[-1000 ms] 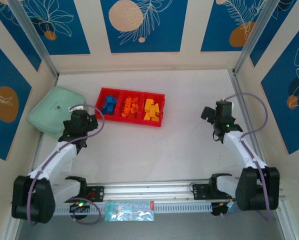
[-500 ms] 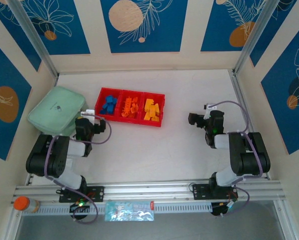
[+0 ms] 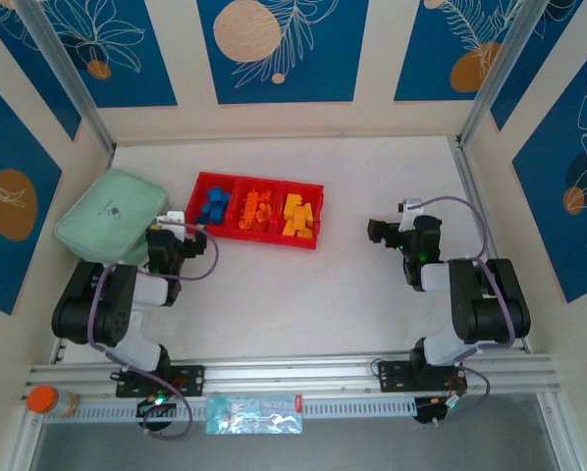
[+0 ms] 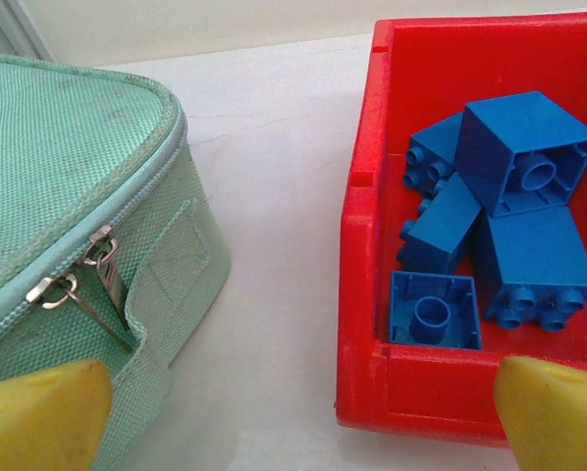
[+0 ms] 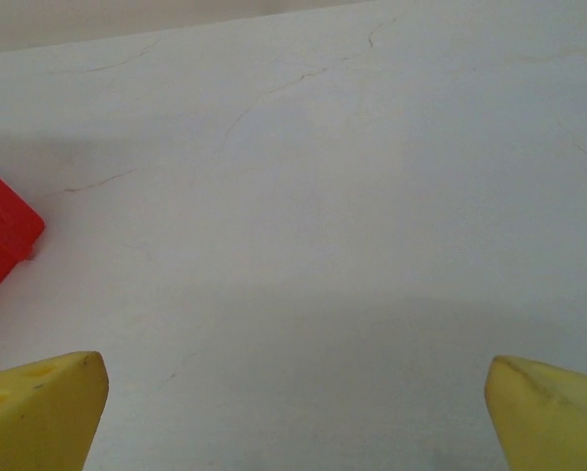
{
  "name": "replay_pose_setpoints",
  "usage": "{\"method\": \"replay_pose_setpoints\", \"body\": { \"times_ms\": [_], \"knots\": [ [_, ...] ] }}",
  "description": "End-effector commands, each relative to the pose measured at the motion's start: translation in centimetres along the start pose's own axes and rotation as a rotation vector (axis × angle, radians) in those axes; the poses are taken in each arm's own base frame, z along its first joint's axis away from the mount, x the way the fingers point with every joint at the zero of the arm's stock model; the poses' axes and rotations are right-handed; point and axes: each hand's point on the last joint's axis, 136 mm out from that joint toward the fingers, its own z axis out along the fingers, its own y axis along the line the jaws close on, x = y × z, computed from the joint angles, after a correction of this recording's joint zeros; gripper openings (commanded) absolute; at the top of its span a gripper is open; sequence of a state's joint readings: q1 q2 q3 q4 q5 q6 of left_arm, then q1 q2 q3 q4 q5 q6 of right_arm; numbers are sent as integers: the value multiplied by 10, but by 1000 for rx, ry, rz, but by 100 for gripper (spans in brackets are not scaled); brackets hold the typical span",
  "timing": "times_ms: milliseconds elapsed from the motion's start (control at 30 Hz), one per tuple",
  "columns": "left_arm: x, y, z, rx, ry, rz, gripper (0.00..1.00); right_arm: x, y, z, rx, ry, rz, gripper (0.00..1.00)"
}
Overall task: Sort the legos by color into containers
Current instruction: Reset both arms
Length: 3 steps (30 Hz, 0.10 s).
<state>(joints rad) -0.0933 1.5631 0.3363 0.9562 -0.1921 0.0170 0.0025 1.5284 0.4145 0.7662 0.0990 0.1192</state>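
The red tray lies at the back left of the table with three compartments: blue legos on the left, orange legos in the middle, yellow legos on the right. In the left wrist view several blue legos lie piled in the tray's left compartment. My left gripper is open with nothing between its yellow fingertips, just short of the tray's near left corner. My right gripper is open over bare table, to the right of the tray; a tray corner shows at left.
A pale mint-green zipped case lies left of the tray, close to my left gripper; its zipper pulls face the wrist camera. Both arms are folded back near their bases. An orange-capped bottle lies on the front rail at left.
A second ago both arms were stretched forward; they have folded back to a low pose and have hardly moved over the last half second. Both grippers stay open.
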Motion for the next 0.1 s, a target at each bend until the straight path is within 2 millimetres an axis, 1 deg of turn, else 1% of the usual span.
{"method": "replay_pose_setpoints", "body": {
  "times_ms": [0,67],
  "knots": [
    [-14,4,3,-14,-42,-8,99,-13,3,0,-19,-39,-21,99],
    [-14,1,4,6,-38,0,99,-13,3,-1,-19,-44,-26,99]
  ]
}}
